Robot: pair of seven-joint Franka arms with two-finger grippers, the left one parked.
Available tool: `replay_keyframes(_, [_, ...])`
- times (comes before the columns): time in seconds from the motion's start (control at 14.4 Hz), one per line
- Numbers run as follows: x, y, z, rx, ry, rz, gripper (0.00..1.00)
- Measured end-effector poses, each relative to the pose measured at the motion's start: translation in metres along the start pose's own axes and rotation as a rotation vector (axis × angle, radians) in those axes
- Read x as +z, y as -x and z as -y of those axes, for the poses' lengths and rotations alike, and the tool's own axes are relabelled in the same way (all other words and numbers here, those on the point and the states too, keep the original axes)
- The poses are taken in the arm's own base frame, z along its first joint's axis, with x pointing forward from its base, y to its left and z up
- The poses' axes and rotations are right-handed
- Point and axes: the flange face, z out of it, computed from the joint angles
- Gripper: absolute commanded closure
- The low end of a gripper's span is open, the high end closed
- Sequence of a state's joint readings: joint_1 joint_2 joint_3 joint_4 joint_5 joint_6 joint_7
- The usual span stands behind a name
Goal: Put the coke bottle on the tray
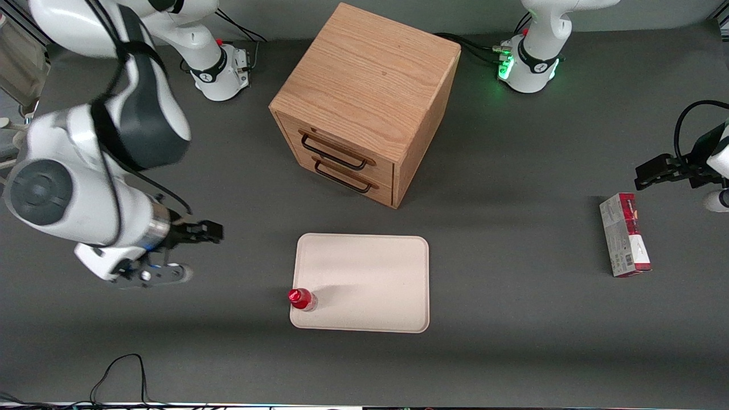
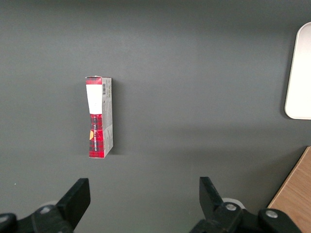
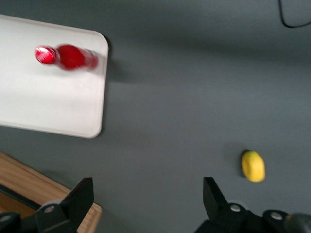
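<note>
The coke bottle [image 1: 300, 299], small and red with a red cap, stands upright on the cream-white tray [image 1: 370, 273], at the tray's corner nearest the front camera and toward the working arm's end. In the right wrist view the bottle [image 3: 68, 57] stands on the tray [image 3: 48, 107] near its rounded corner. My right gripper [image 1: 208, 232] hangs above the bare table, off the tray toward the working arm's end, clear of the bottle. It is open and empty [image 3: 148, 199].
A wooden two-drawer cabinet [image 1: 364, 102] stands farther from the front camera than the tray. A small yellow lump [image 3: 253, 165] lies on the table near my gripper. A red-and-white carton [image 1: 625, 233] lies toward the parked arm's end.
</note>
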State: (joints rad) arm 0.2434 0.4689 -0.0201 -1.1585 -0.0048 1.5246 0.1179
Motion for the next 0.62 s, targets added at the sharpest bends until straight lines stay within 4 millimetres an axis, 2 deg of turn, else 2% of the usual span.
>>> replay_keyframes(0.28, [-0.012, 0.05, -0.038, -0.027, -0.005, -0.015, 0.0])
replay_keyframes(0.62, [-0.026, 0.106, -0.056, -0.026, -0.015, -0.048, 0.0])
